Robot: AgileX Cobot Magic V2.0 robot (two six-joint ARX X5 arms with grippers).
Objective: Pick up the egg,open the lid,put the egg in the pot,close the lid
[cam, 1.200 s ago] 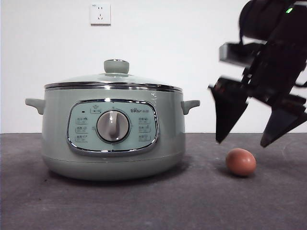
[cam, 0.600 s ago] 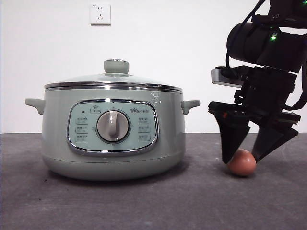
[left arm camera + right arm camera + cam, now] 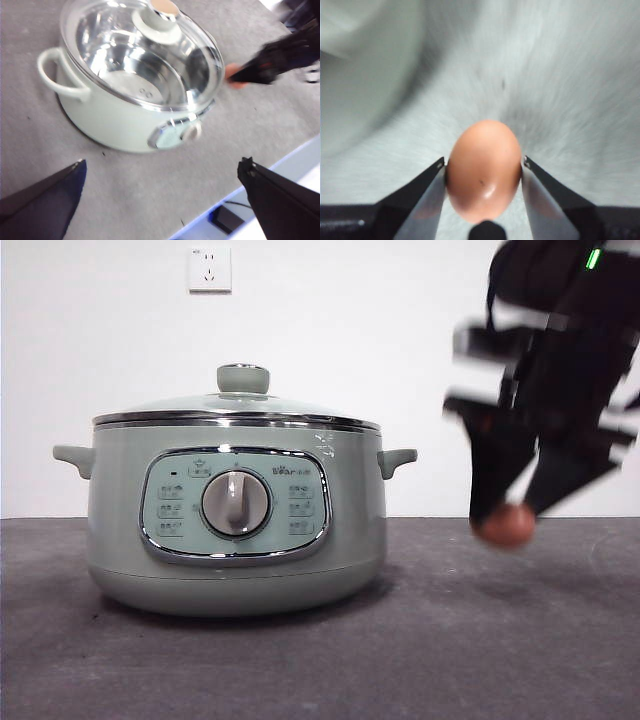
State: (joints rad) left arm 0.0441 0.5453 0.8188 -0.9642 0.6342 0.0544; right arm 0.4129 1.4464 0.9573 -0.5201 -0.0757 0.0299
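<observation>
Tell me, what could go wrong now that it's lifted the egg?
The egg is pinched only by the tips of the right gripper, so it might slip out or crack. The lid is on the pot, so the left gripper, open and waiting above, must lift it first; that smooth knob could slide from its grip.

Brown egg (image 3: 483,170) lifted off table, sage-green pot (image 3: 235,530) upright, glass lid (image 3: 236,405) on
</observation>
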